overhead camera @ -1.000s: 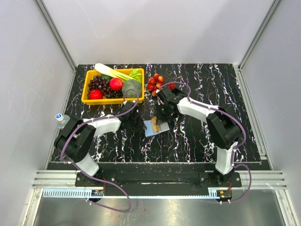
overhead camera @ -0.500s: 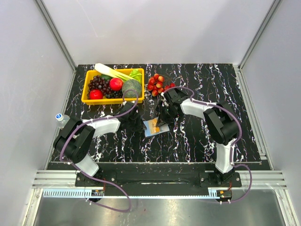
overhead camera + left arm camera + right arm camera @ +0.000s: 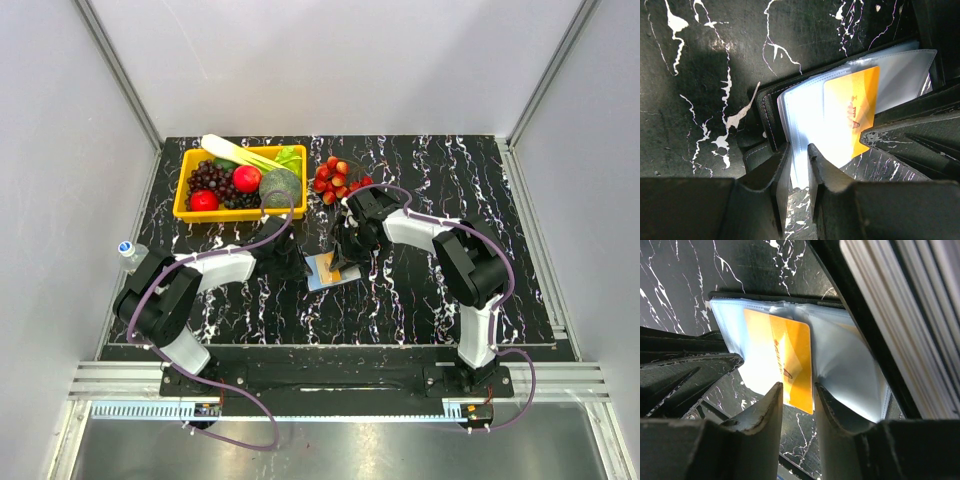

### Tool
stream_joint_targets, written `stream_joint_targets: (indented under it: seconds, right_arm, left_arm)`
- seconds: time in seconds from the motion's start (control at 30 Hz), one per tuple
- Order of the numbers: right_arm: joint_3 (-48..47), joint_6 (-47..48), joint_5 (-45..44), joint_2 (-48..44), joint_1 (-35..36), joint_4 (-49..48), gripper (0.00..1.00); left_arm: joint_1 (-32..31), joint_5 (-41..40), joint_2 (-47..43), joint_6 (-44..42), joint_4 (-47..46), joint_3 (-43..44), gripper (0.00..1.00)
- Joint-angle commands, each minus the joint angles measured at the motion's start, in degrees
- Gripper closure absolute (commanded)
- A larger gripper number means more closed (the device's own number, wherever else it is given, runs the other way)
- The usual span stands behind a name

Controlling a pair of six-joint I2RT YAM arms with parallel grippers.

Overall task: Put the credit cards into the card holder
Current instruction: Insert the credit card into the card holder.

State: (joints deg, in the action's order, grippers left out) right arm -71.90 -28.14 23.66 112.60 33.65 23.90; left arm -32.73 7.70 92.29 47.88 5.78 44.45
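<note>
at the card holder [image 3: 771, 107] my left gripper [image 3: 799, 152] pinches a sleeve [image 3: 796, 120]; right gripper [image 3: 797, 389], spread, straddles the credit card [image 3: 782, 352]; i'd push it squarely home

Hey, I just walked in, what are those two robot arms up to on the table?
Both arms are working over an open card holder in the middle of the table. The left gripper pinches the edge of its clear sleeves, steadying it. An orange credit card looks partly tucked into a sleeve, with one end poking out. The right gripper is at that end, jaws apart either side of the card's corner, not clamped on it.
</note>
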Motion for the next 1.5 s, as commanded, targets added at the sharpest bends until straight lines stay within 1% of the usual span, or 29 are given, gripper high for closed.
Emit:
stream_joint_targets:
  seconds: [0.0,0.3,0.67,0.97,1.03,1.13,1.27,1.33,1.4,1.47]
  right_arm:
    - [-1.7,1.1,0.4,-0.7,0.4,0.6,0.62]
    - [-5.4,1.6,3.0,1.1,3.6,0.2,0.6]
    - [-5.7,1.9,4.3,3.4,4.6,-0.3,0.58]
    - [-4.7,2.7,8.6,2.5,4.5,-6.4,0.56]
    - [-4.5,2.7,7.7,2.5,4.5,-6.5,0.56]
    - [-3.5,2.1,2.4,1.1,4.4,-5.3,0.56]
    - [-1.8,2.5,-3.2,-3.6,4.2,-4.9,0.55]
    - [-1.8,3.2,-4.5,-6.1,4.0,-4.9,0.54]
    - [-2.0,3.6,-4.8,-8.4,3.1,-4.6,0.53]
    - [-2.5,4.6,-5.6,-10.5,1.5,-3.7,0.52]
  left_arm:
    - [-0.4,-0.2,-0.9,-0.7,1.3,-0.3,0.75]
    - [-0.4,0.1,-1.1,-0.3,-0.2,-0.5,0.75]
    - [-0.4,0.6,-1.6,0.4,-2.2,-1.6,0.73]
    - [-0.4,1.7,-1.5,0.1,-3.4,-1.8,0.73]
    - [-0.4,1.6,-1.6,0.1,-3.3,-1.7,0.73]
    - [-0.4,1.0,-1.8,0.0,-2.6,-1.6,0.74]
    - [-0.2,-1.5,-3.4,-0.1,-0.2,-1.6,0.77]
    - [-0.1,-2.3,-4.2,-0.2,0.5,-1.7,0.77]
    - [0.0,-2.5,-4.8,-0.3,0.7,-1.7,0.77]
    - [0.0,-2.5,-5.4,-0.4,0.8,-1.6,0.72]
